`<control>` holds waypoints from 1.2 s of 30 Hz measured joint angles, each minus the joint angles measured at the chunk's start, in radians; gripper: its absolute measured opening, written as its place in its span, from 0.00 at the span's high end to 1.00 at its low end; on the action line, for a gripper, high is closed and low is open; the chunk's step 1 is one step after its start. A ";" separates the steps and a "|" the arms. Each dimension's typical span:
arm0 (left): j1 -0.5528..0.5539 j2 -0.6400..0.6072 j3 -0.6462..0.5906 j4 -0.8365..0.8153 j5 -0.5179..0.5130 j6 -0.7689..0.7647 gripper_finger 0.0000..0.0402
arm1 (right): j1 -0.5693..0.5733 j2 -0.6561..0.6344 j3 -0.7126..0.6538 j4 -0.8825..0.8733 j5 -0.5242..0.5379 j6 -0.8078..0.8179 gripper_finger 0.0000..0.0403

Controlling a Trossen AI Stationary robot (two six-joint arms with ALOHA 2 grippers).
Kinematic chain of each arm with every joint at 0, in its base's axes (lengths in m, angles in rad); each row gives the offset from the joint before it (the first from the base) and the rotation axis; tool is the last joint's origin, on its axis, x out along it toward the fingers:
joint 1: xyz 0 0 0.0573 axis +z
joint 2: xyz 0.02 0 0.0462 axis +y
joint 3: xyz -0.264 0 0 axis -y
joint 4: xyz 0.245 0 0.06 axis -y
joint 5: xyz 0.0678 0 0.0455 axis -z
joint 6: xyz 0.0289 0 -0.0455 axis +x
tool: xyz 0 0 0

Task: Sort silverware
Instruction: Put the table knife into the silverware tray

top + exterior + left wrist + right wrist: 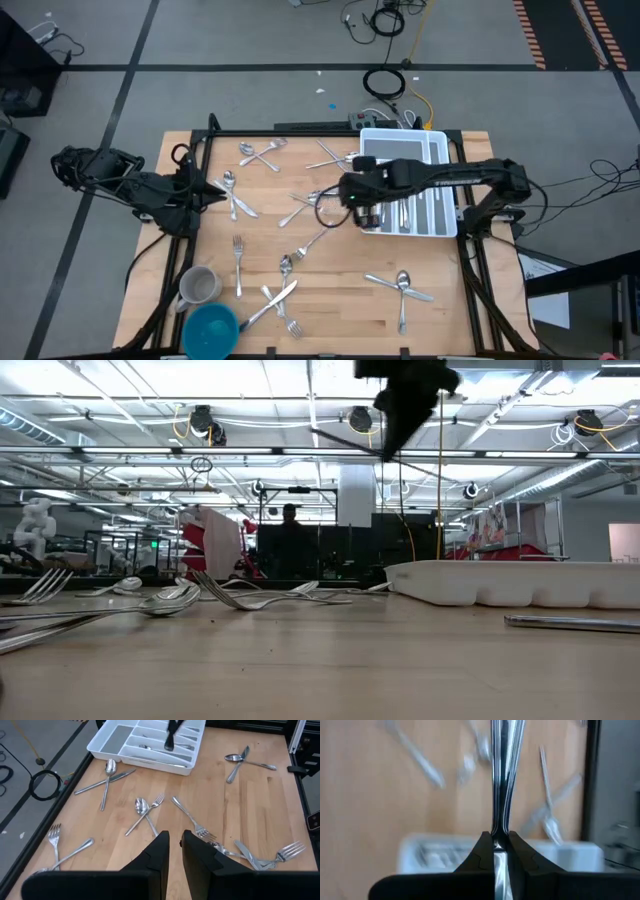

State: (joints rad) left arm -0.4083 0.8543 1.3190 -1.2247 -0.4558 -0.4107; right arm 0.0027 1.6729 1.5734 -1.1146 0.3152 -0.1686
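Right pincer (499, 851) clamped tight on a slim shiny silver utensil handle (502, 775); which kind of piece cannot be told. In the high view this pincer (352, 195) sits over the light wooden counter (340, 300), just beside the left edge of the white compartmented plastic organiser tray (437, 150), which stands at the counter's right far corner. In the low view the held piece hangs well above the counter surface.

Tray holds a few silver pieces in its slots; the left wrist view shows them lying lengthwise.

Left pincer (175, 851) is at the counter's left edge, fingers slightly apart with a narrow gap, nothing between them.

Remaining shiny silver forks, spoons and knives (290, 270) lie scattered across the counter: a crossed pair near the far edge, several around the middle, a crossed spoon and knife near the right front, a fork and a crossed group near the front.

Grey metal mug (198, 287) and round blue bowl (210, 328) stand at the left front corner, just beside each other.
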 joint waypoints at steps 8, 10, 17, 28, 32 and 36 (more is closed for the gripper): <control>0.000 0.000 0.000 0.000 -0.049 -0.002 0.86 | -0.017 -0.026 0.000 -0.288 0.213 -0.444 1.00; 0.000 0.000 0.000 0.000 -0.056 -0.002 0.86 | -0.017 -0.026 0.000 -0.311 0.260 -0.576 1.00; 0.000 0.000 0.000 0.000 -0.060 -0.003 0.86 | -0.007 -0.026 0.000 -0.299 0.369 -0.974 1.00; 0.000 0.000 0.000 0.000 -0.103 -0.003 0.86 | -0.050 -0.022 -0.005 -0.265 0.313 -1.182 1.00; 0.000 0.000 0.000 0.000 -0.107 -0.003 0.86 | -0.070 -0.022 -0.069 -0.181 0.294 -1.251 1.00; 0.000 0.000 0.000 0.000 -0.109 -0.003 0.86 | -0.076 -0.022 -0.173 -0.083 0.257 -1.312 1.00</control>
State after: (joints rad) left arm -0.4084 0.8547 1.3190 -1.2247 -0.5652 -0.4140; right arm -0.0731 1.6512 1.4007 -1.1973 0.5724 -1.4801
